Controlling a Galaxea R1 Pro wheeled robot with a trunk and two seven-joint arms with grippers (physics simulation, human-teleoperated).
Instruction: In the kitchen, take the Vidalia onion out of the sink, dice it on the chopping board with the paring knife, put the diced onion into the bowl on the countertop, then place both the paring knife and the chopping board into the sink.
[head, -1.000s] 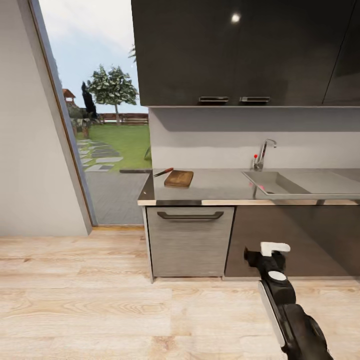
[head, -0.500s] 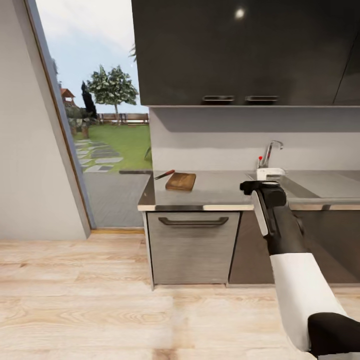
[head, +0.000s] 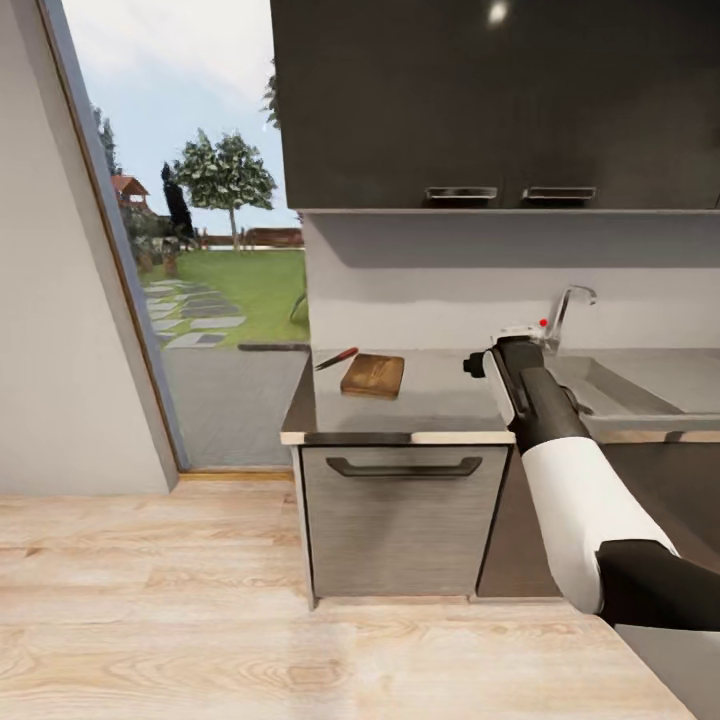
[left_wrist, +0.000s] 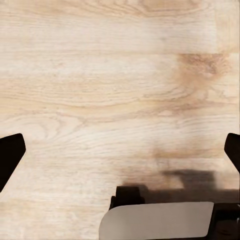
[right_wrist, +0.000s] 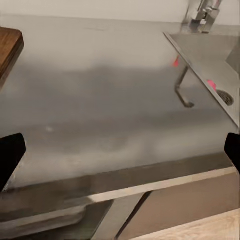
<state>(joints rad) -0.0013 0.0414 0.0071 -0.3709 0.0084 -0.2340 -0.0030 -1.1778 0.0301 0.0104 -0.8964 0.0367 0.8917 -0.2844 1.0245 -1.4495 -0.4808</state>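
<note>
Onion cannot be made out in any of the three views. From the head camera, one chopping board (head: 373, 375) lies flat on the grey desk (head: 440, 400), near its left end, and one paring knife (head: 335, 358) with a red handle lies just beside the board's far left corner; whether they touch cannot be told. To the right, one sink (head: 640, 385) is set into the desk, with one steel tap (head: 566, 312) behind it. The right arm (head: 560, 470) reaches up in front of the desk, its wrist level with the desk top between board and sink; its claw is hidden behind the wrist here. Below the desk is one drawer front with one dark handle (head: 403, 467). Two handles show on the dark wall cupboards (head: 500, 100).

The left wrist camera looks down at the pale wooden floor (left_wrist: 120, 90). Two dark fingertips (left_wrist: 9, 156) of the left claw (left_wrist: 120, 156) sit at opposite edges, spread wide and holding nothing.

The right wrist camera looks across the desk toward the sink. One brown corner of the board sits at the edge. The right claw (right_wrist: 120, 155) is likewise wide, its two tips far apart and empty.
</note>
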